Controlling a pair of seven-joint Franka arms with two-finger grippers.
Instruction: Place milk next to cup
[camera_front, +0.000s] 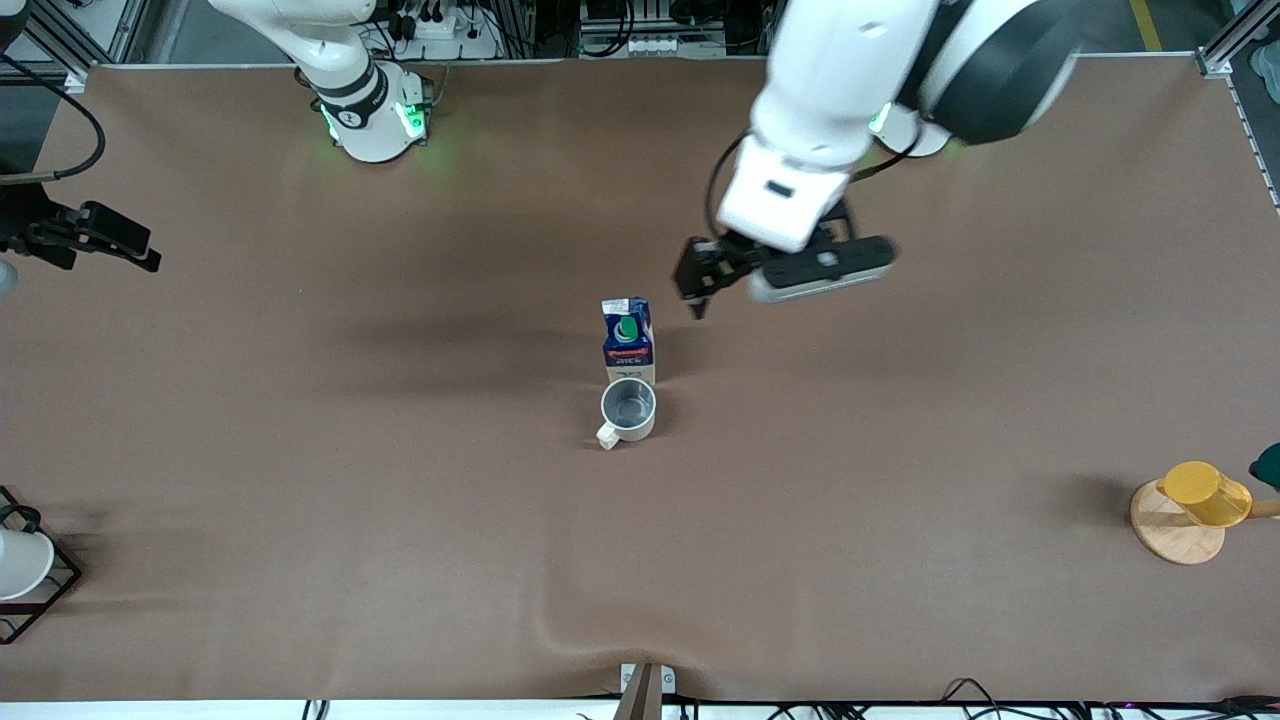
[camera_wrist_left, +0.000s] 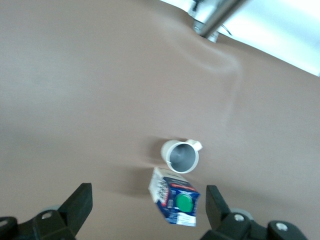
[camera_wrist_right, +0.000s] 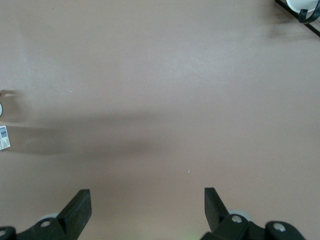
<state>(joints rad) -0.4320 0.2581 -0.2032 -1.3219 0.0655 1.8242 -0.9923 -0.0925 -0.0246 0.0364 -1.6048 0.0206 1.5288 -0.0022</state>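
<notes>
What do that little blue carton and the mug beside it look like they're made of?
The milk carton looks like coated paperboard: folded gable top, printed blue and red faces, with a green cap that seems plastic. The cup looks like glazed ceramic or perhaps enamelled metal: cream outside, a greyish, faintly shiny inside, and a squared handle. The pictures leave that open.

Nothing readable is showing up anywhere: the small dark-blue gable-top milk carton (camera_front: 628, 340) with its green cap is wearing a red label band and some print on its pale side, plus a barcode patch in the right wrist view, but every character is staying too small to make out
</notes>
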